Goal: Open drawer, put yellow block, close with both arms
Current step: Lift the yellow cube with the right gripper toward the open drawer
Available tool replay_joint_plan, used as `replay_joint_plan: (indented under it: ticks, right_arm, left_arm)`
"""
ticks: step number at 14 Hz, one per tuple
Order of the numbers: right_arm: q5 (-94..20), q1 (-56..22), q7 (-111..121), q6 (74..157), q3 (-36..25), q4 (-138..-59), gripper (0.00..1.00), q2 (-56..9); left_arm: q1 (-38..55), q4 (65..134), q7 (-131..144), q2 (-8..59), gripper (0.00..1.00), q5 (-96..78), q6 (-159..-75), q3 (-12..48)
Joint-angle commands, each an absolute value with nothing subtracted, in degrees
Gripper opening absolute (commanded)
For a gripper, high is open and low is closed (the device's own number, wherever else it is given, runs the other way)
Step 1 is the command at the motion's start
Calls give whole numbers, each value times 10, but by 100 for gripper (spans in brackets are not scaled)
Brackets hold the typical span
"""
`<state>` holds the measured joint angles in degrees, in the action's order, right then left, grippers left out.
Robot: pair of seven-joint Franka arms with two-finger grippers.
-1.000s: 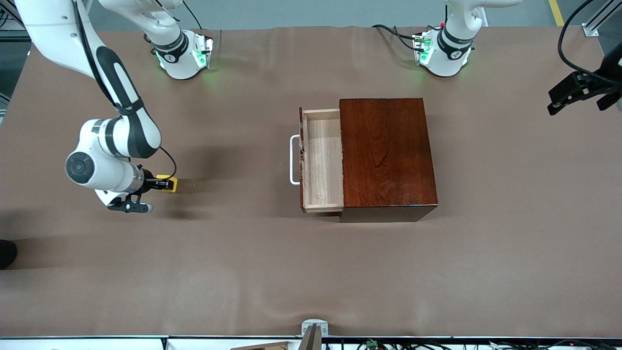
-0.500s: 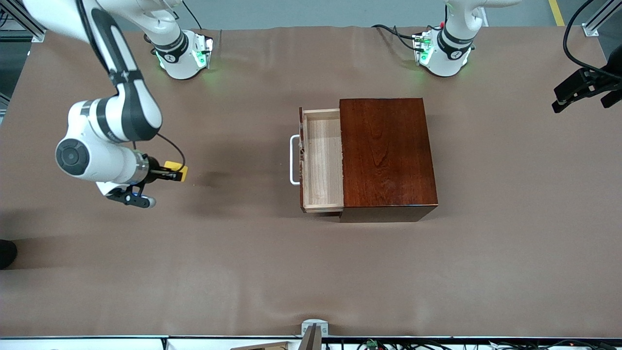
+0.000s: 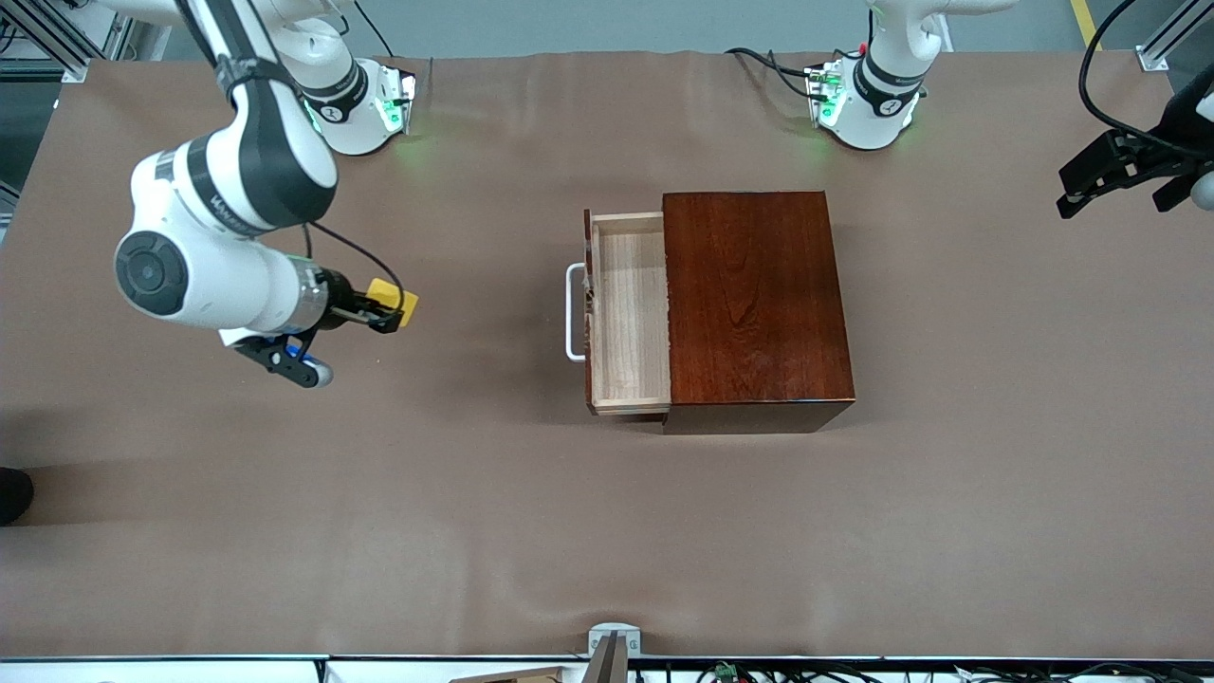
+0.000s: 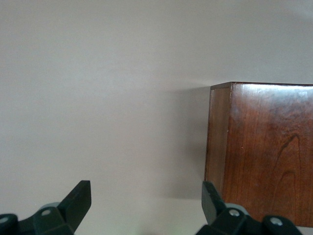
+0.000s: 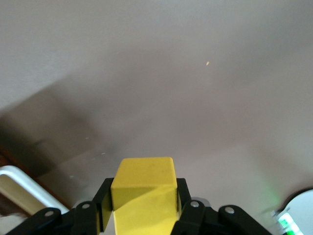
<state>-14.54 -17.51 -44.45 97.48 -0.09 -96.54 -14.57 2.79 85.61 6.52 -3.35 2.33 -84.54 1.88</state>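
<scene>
One yellow block (image 3: 395,302) (image 5: 144,193), being carried above the bare brown counter (image 3: 285,531) at the right arm's end, well apart from the drawer (image 3: 628,313). Sitting clamped between the two black fingers (image 5: 186,205) of the right hand (image 3: 387,313), top and front faces showing clear of the grip. Lying open and uncluttered: the whole stretch of counter between the block and the white U-shaped handle (image 3: 573,313).

One drawer, standing pulled partway out of the dark reddish-brown box (image 3: 754,304) (image 4: 264,152), pale-wood tray showing nothing inside, opening facing up, handle pointing toward the right arm's end. Leaving broad bare counter on every side of the box, with wide room nearer the front camera.

Hanging over the counter's edge at the left arm's end, well apart from the box: the left hand (image 3: 1124,180) (image 4: 146,200), fingers spread apart and gripping nothing, one corner of the box showing in its wrist view.

Counting up: two arms, two green-lit bases (image 3: 365,109) along the counter's top edge, one box, one drawer, one block.
</scene>
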Motion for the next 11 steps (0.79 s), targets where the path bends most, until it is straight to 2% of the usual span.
replay_joint_plan:
  ticks: [1, 5, 9, 11]
  right_arm:
    - [-155, -242, -591, 969, -5, -930, 0, -149]
    - [-154, -320, -776, 981, -6, -888, 0, -163]
    - [-156, -385, -988, 1083, -6, -880, 0, -198]
    - [-156, -391, -1025, 1106, -6, -879, 0, -211]
  left_arm:
    - [20, 858, 53, -43, 100, 9, -843, 20]
    - [19, 860, 53, -43, 100, 10, -843, 20]
    - [19, 873, 53, -42, 100, 10, -842, 20]
    - [19, 876, 53, -42, 100, 10, -840, 20]
